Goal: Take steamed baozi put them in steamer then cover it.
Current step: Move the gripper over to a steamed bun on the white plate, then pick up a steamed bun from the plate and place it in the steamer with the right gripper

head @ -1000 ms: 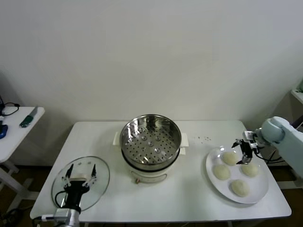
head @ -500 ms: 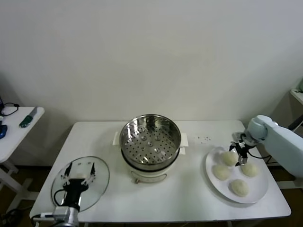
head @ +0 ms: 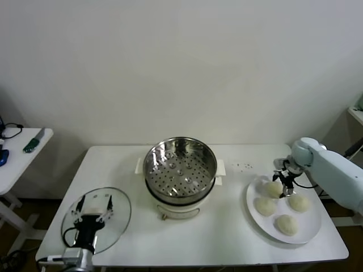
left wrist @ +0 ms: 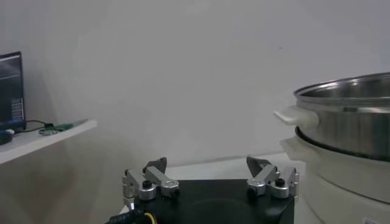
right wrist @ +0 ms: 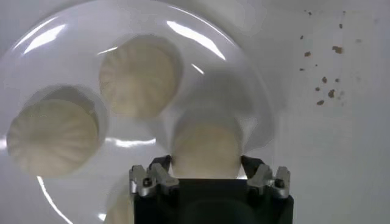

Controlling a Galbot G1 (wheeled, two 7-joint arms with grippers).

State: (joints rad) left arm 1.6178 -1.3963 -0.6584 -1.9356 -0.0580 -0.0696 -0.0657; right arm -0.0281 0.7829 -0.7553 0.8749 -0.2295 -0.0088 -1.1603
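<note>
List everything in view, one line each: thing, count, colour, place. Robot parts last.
steamed baozi: four, cream-white, on the plate.
plate: one, white, right end of the table.
steamer: one, shiny steel basket on a white base, table centre, empty.
glass lid: one, clear, table's front left corner.
crumbs: several, dark, between steamer and plate.
table: one, white.
side table: one, white, far left, holding small items.
right pincer: open, around the rearmost baozi.
left pincer: open, above the glass lid.

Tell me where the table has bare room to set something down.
Bare table lies between the steamer and the plate, and along the front edge. Crowded: the glass lid under the left gripper, and the plate with four baozi under the right gripper.
</note>
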